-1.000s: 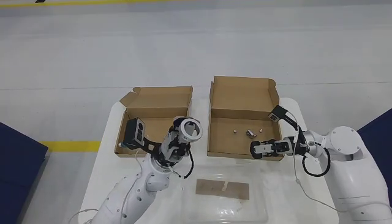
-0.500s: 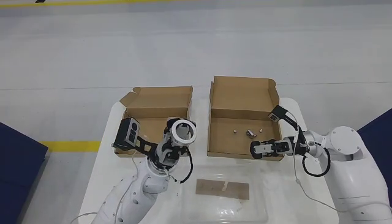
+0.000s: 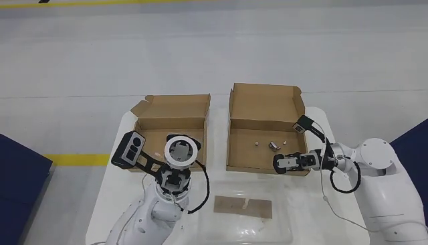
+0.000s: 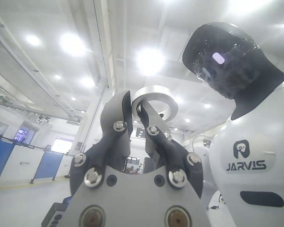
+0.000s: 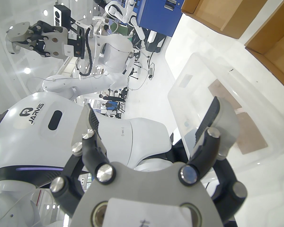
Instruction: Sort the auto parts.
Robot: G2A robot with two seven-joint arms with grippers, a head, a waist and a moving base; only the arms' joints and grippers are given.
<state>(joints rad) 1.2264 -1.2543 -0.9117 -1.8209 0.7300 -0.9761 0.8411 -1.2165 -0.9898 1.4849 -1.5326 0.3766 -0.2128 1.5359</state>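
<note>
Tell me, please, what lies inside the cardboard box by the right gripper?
A few small parts lie on the box's floor. The right gripper and near wall hide its front strip.

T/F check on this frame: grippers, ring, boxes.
1. The left gripper pinches the ring by its wall, one finger inside it. True.
2. The right gripper holds a part. False: it is open and empty.
3. Small parts lie in the right box. True.
4. The ring lies in the left box. False: the left gripper holds it up in the air.
5. Both boxes are closed. False: both lids stand open.
</note>
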